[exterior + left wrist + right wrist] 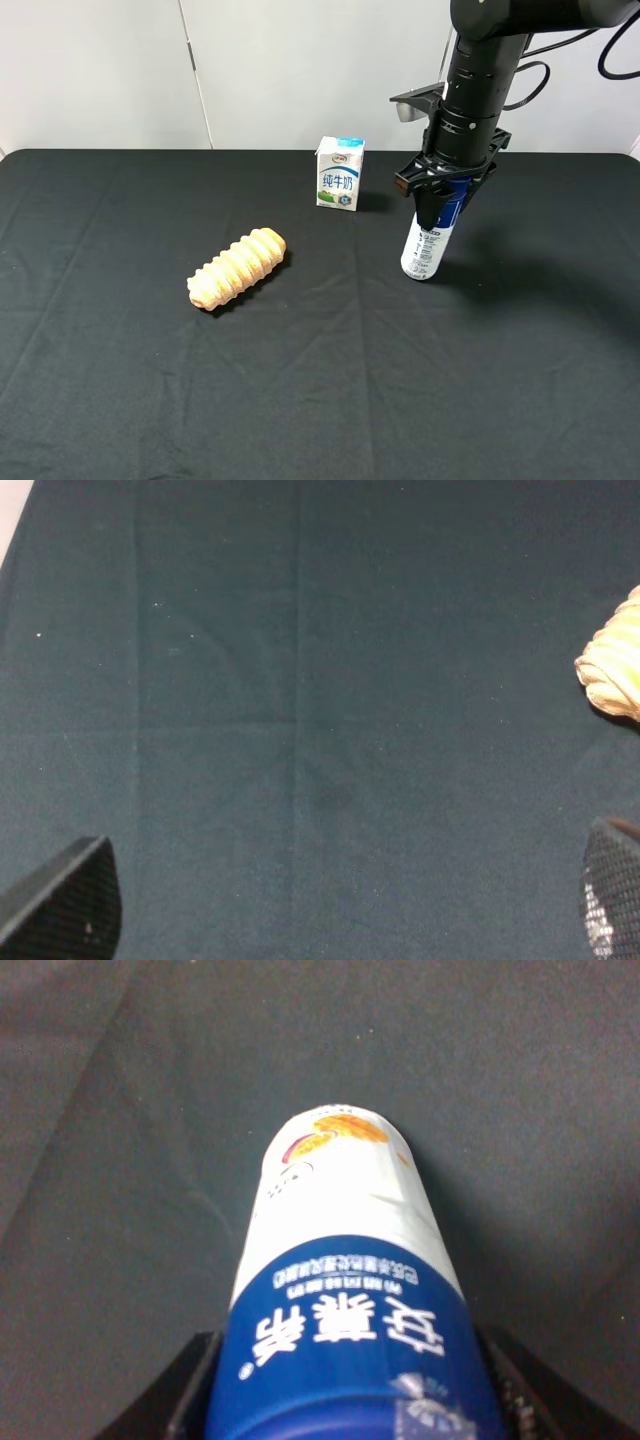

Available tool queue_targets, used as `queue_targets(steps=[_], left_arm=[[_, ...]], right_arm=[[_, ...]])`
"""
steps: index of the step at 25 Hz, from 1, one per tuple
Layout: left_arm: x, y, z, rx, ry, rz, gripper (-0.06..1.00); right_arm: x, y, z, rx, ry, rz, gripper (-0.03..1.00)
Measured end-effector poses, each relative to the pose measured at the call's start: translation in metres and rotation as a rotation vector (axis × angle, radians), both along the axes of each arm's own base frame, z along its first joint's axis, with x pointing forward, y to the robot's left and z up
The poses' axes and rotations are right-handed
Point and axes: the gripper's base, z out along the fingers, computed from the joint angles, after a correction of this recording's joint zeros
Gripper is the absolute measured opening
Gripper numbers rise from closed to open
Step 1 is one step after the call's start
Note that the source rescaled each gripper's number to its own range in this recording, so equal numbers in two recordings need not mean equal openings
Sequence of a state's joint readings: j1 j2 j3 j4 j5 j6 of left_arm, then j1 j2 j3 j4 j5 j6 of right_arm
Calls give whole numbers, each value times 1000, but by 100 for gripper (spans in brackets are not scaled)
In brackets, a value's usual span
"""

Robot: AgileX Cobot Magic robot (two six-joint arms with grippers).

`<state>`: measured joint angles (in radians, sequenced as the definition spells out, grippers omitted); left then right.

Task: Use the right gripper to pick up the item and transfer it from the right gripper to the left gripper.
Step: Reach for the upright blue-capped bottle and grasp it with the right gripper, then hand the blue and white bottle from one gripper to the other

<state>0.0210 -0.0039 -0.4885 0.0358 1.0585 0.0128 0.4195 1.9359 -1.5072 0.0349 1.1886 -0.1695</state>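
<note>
The item [426, 250], a white bottle with a blue upper band, stands slightly tilted on the black cloth at the right of the exterior high view. My right gripper [443, 196] comes down from above and is shut on its blue upper part. In the right wrist view the item [345, 1260] fills the middle, with a black finger [190, 1390] pressed against each side of the blue band. The left gripper [340, 910] hangs open over bare cloth, its fingertips [70, 900] far apart with nothing between them. The left arm is outside the exterior high view.
A small milk carton [340, 172] stands at the back, left of the item. A ridged orange bread roll [237, 267] lies left of centre; its end shows in the left wrist view [612, 670]. The black cloth [320, 400] covers the whole table.
</note>
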Motion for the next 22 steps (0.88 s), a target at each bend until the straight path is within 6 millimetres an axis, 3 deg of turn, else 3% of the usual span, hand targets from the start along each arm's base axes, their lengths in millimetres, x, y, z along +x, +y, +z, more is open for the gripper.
queue_targets(steps=[8,12,16,22], left_arm=[[0,0,0,1,-3,0,82],[0,0,0,1,-3,0,82],[0,0,0,1,-3,0,82],[0,0,0,1,-4,0,82]], right_arm=[[2,1,4,3,-6,0,2],[7,4,38,52,-98,-17,2],[-1,2,69,109,-163,-32,2],[-14,0,95,173,-202,-42,2]])
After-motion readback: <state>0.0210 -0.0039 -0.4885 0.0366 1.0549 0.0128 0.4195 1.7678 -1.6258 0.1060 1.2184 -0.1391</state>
